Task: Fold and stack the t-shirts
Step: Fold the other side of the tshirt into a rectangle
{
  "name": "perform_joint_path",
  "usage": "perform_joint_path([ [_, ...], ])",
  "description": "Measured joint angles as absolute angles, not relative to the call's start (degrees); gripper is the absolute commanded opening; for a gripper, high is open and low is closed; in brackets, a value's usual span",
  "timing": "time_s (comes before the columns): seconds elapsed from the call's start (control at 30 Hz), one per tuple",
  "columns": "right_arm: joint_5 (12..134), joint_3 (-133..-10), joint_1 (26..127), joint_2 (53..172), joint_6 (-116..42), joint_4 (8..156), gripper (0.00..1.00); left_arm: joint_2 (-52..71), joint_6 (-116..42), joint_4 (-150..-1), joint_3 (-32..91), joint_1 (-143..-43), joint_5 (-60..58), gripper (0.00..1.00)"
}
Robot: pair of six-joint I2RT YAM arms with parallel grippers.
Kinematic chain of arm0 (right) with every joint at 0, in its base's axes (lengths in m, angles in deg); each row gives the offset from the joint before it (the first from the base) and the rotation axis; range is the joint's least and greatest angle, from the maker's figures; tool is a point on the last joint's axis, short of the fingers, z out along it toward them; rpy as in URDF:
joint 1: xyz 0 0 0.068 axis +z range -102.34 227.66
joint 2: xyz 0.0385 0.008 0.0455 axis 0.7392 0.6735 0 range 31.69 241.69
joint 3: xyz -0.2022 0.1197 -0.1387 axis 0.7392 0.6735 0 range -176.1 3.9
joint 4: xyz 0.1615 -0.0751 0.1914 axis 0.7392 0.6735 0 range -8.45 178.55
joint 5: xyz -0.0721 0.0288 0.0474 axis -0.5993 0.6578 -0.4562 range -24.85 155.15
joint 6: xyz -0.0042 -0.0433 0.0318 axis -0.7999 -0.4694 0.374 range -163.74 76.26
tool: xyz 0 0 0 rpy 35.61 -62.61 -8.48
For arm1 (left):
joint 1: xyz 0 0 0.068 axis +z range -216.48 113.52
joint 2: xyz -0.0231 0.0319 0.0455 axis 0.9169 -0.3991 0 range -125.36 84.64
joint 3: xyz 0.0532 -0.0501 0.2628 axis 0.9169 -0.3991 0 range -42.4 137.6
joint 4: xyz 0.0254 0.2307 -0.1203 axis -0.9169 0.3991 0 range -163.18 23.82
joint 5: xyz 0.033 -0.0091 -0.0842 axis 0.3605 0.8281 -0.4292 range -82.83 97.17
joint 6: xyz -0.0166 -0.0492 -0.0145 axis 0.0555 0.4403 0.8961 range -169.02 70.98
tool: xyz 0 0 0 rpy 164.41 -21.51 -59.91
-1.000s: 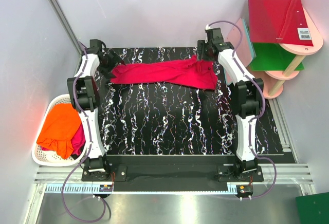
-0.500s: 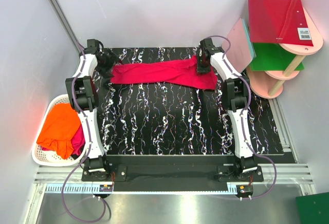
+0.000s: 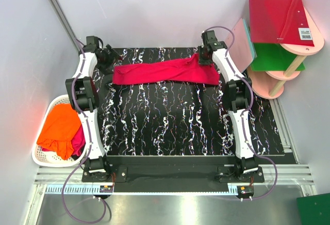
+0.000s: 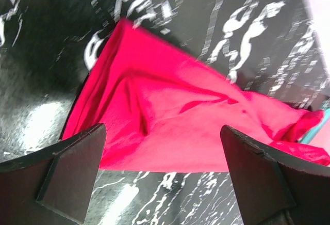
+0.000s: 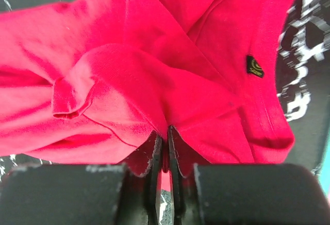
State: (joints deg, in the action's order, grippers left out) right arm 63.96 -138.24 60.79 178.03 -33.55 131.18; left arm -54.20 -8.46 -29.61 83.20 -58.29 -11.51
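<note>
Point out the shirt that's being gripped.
The crimson shirt stretched across the table: the right fingers are pinched on its right end. The orange shirt lies in the basket, untouched.

Pale grey walls [image 3: 154, 13] on three sides, evenly lit, no hard shadows; slanted metal pole [image 3: 58, 9] in the left corner; tabletop [image 3: 170, 132] black with white marbling; three-tier pink shelf stand [image 3: 263, 86] at right, red board [image 3: 273, 18] on its top tier, green board [image 3: 270, 57] beneath; white lattice basket [image 3: 38, 160] at left; brushed metal floor [image 3: 180, 209] in front, faintly reflective.
</note>
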Motion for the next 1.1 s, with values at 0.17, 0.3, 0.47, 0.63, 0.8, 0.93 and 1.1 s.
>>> perform_joint_path([
  [0.17, 60.9, -141.3, 60.7, 178.0, -33.5, 130.6, 0.69, -54.2, -7.3, -31.8, 85.5, -58.3, -12.0, 0.96],
  [0.3, 58.7, -142.0, 60.6, 178.0, -33.1, 130.2, 0.98, -54.8, -6.1, -33.0, 85.5, -58.3, -13.2, 0.93],
  [0.47, 56.8, -141.9, 60.5, 178.0, -33.1, 130.3, 1.00, -55.2, -5.6, -33.5, 83.7, -58.4, -14.8, 0.79],
  [0.63, 56.4, -141.1, 60.5, 178.0, -33.0, 130.3, 1.00, -54.9, -5.7, -34.4, 78.0, -58.6, -15.6, 0.79],
  [0.8, 56.4, -139.9, 60.5, 178.0, -33.0, 130.3, 1.00, -53.0, -6.2, -34.7, 75.1, -58.6, -16.2, 0.74],
  [0.93, 56.8, -139.4, 60.5, 178.0, -33.0, 130.3, 1.00, -52.8, -6.6, -35.2, 75.1, -58.6, -16.2, 0.40],
  [1.1, 57.2, -138.8, 60.5, 178.0, -33.1, 130.3, 1.00, -53.8, -6.0, -35.6, 76.4, -59.0, -16.3, 0.13],
])
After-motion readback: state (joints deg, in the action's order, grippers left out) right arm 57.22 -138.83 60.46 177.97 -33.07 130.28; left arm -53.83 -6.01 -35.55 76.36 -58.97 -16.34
